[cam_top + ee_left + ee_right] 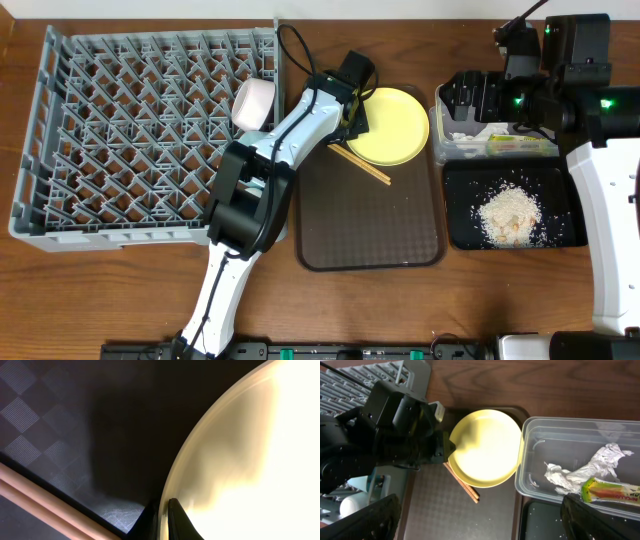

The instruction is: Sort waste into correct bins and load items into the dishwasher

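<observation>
The yellow plate [398, 125] lies at the back of the brown tray [370, 225]. My left gripper [352, 112] is shut on the plate's left rim [172, 485], one finger [177, 522] over it and one under. Two chopsticks [362, 165] lie on the tray by the plate, partly beneath its edge [462, 485]. My right gripper [485, 525] hangs open above the clear tub [445, 150], holding nothing. The tub holds crumpled paper [580, 472] and a green-yellow wrapper [612, 491]. Rice crumbs [510, 215] sit in the black tray [460, 235].
The grey dish rack [140, 130] fills the left side, with a white cup [254, 103] at its right edge. My left arm [260, 170] stretches across the rack's right corner toward the plate. Something light blue [368, 482] shows partly under that arm.
</observation>
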{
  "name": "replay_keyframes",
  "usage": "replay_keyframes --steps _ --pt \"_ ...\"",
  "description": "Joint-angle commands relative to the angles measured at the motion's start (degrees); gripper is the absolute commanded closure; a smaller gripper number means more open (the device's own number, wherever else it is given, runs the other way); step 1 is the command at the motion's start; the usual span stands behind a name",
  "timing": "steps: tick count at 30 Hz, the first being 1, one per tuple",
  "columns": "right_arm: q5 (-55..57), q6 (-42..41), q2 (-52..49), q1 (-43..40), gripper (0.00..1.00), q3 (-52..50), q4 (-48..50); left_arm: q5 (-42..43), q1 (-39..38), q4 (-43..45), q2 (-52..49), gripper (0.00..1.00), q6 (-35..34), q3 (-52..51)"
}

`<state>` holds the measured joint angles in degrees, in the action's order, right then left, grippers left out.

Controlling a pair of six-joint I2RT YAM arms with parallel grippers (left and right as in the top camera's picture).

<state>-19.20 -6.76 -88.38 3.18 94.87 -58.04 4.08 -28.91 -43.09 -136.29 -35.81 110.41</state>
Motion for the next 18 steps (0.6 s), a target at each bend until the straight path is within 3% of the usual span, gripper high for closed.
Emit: replay_keyframes --steps 1,18 --pt "0.3 0.2 -0.1 -0.1 0.01 0.6 -0.1 -0.7 -0.2 -1.1 0.5 0.93 -0.1 -1.8" --pt "0.3 0.2 -0.1 -0.1 0.01 0.6 -0.1 -0.2 0.0 -1.4 6.4 0.93 -0.1 -1.7"
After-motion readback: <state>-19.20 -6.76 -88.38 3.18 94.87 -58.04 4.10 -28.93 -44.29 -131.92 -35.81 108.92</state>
